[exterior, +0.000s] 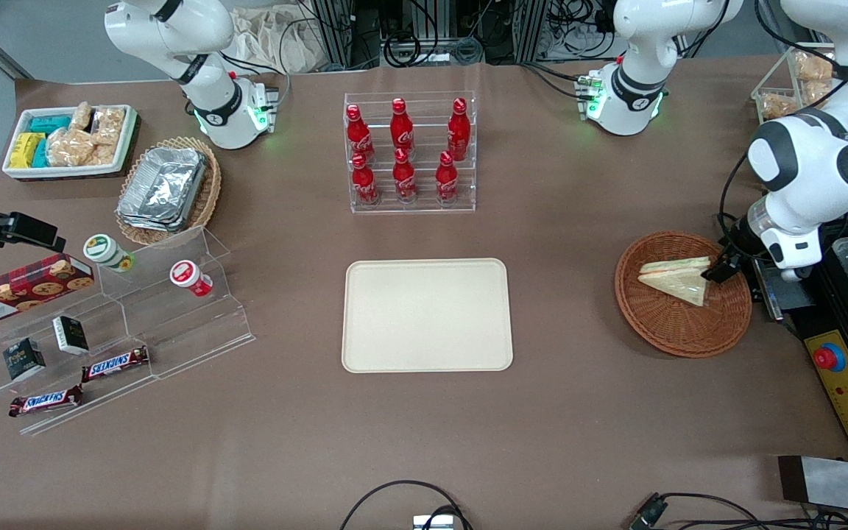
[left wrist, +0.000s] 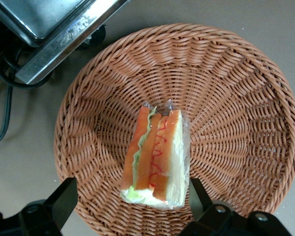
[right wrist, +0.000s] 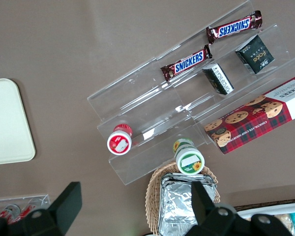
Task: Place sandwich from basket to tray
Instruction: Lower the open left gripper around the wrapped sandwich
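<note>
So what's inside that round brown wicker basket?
Just one wrapped sandwich lying in the basket. The gripper hangs open above it, one finger on each side. The weave directly under the sandwich is covered, so I can't see what's beneath.

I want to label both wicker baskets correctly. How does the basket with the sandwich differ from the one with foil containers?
The sandwich basket is reddish-brown; the foil-container basket is lighter tan. The first holds one sandwich, with the open gripper straddling it; the second is filled with stacked foil containers. The first lies toward the working arm's end, the second toward the parked arm's. Both are wicker.
</note>
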Robot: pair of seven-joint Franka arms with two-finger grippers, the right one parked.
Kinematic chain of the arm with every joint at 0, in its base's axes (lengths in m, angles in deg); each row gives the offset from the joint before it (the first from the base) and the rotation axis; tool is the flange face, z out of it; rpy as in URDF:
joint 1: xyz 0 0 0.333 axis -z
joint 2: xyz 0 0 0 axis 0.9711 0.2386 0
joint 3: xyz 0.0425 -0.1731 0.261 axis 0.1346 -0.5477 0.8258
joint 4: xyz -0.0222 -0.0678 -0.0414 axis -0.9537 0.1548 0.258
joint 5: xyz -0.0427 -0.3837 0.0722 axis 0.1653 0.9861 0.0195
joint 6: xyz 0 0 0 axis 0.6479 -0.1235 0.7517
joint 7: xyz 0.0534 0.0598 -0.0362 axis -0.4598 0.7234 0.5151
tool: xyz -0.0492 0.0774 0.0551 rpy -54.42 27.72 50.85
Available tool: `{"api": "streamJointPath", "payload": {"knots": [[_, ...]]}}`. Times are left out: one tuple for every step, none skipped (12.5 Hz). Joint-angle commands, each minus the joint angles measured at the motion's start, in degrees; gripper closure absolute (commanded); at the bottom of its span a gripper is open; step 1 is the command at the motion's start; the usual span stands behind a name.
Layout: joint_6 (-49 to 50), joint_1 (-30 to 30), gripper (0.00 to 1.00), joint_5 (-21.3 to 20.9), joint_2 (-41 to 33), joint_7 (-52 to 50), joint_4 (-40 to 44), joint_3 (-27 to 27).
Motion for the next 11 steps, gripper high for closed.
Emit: {"api": "streamJointPath", "payload": {"knots": [[-2.4,0.0,0.00,1.0,0.6,-0.4,-0.6,-0.3],[-2.5,0.1,0.00,1.1,0.9,-0.4,-0.6,-0.3],[-2.6,0.1,0.00,1.6,1.1,-0.4,-0.5,-0.4],[-3.1,0.2,0.00,2.1,1.5,-0.4,-0.5,-0.4],[-3.7,0.2,0.00,2.2,1.9,-0.4,-0.5,-0.6],[-4.3,0.3,0.00,2.3,2.4,-0.4,-0.5,-0.6],[-4.8,0.3,0.00,2.3,3.1,-0.4,-0.5,-0.6],[-5.7,0.3,0.00,2.3,3.6,-0.4,-0.5,-0.7],[-6.4,0.3,0.00,2.3,4.2,-0.4,-0.5,-0.7],[-6.9,0.3,0.00,2.8,4.7,-0.4,-0.5,-0.7],[-7.3,0.5,0.00,3.1,4.8,-0.4,-0.5,-0.8]]}}
